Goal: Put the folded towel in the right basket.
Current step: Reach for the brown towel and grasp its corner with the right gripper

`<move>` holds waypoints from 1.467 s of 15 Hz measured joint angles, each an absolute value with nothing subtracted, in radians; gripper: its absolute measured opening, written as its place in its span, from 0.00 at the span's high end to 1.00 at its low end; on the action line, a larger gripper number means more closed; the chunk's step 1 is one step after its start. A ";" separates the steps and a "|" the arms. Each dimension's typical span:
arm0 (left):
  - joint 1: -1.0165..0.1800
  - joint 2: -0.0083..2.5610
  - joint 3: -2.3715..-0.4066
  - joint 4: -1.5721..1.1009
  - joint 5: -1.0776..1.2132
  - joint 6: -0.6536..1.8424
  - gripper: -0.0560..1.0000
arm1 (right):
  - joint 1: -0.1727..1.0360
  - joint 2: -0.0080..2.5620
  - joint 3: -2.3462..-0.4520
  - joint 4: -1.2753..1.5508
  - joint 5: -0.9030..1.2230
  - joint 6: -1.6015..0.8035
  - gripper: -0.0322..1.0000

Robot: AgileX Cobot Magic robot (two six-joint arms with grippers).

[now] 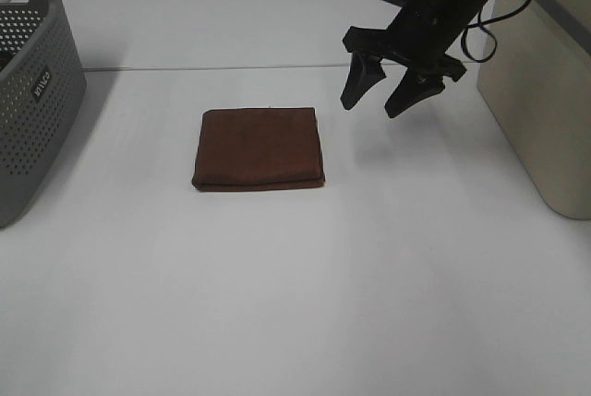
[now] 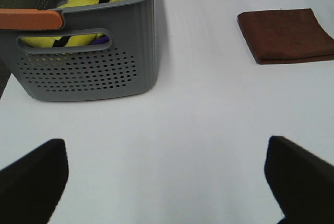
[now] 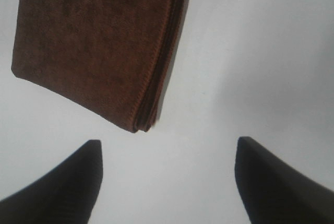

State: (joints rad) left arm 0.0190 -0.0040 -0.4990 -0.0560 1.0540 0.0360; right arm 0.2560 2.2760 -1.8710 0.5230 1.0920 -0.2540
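A folded brown towel (image 1: 259, 149) lies flat on the white table (image 1: 369, 276), a little left of the middle. It also shows in the left wrist view (image 2: 287, 35) and the right wrist view (image 3: 99, 41). My right gripper (image 1: 377, 103) is open and empty, hovering above the table to the right of the towel's far corner; its dark fingertips (image 3: 62, 182) frame the bare table beside the towel. The beige right basket (image 1: 545, 91) stands at the right edge. My left gripper (image 2: 167, 182) is open and empty, out of the exterior view.
A grey perforated basket (image 1: 28, 91) stands at the left edge. In the left wrist view it (image 2: 88, 67) holds yellow and blue items (image 2: 88, 4). The table's far edge (image 1: 231, 67) runs behind the towel.
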 joint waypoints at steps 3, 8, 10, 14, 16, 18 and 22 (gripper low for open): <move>0.019 -0.004 -0.499 -0.056 1.054 0.036 0.03 | 0.256 2.390 -1.950 0.613 1.093 -0.262 0.30; 0.019 -0.004 -0.499 -0.056 1.054 0.036 0.03 | 0.256 2.541 -2.036 0.707 1.104 -0.279 0.28; 0.019 -0.004 -0.499 -0.056 1.054 0.036 0.03 | 0.256 2.560 -2.046 0.759 1.105 -0.288 0.28; 0.019 -0.004 -0.499 -0.056 1.054 0.036 0.03 | 0.279 2.594 -2.049 0.864 1.081 -0.325 0.30; 0.019 -0.004 -0.499 -0.056 1.054 0.036 0.03 | 0.288 2.599 -2.049 0.866 1.058 -0.325 0.39; 0.019 -0.004 -0.499 -0.056 1.054 0.036 0.03 | 0.288 2.609 -2.049 0.852 1.037 -0.324 0.62; 0.019 -0.004 -0.499 -0.056 1.054 0.036 0.03 | 0.288 2.615 -2.049 0.840 1.029 -0.325 0.91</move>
State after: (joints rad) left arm 0.0190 -0.0040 -0.4990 -0.0560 1.0540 0.0360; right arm 0.2880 2.6150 -2.0490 0.8400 1.0290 -0.3250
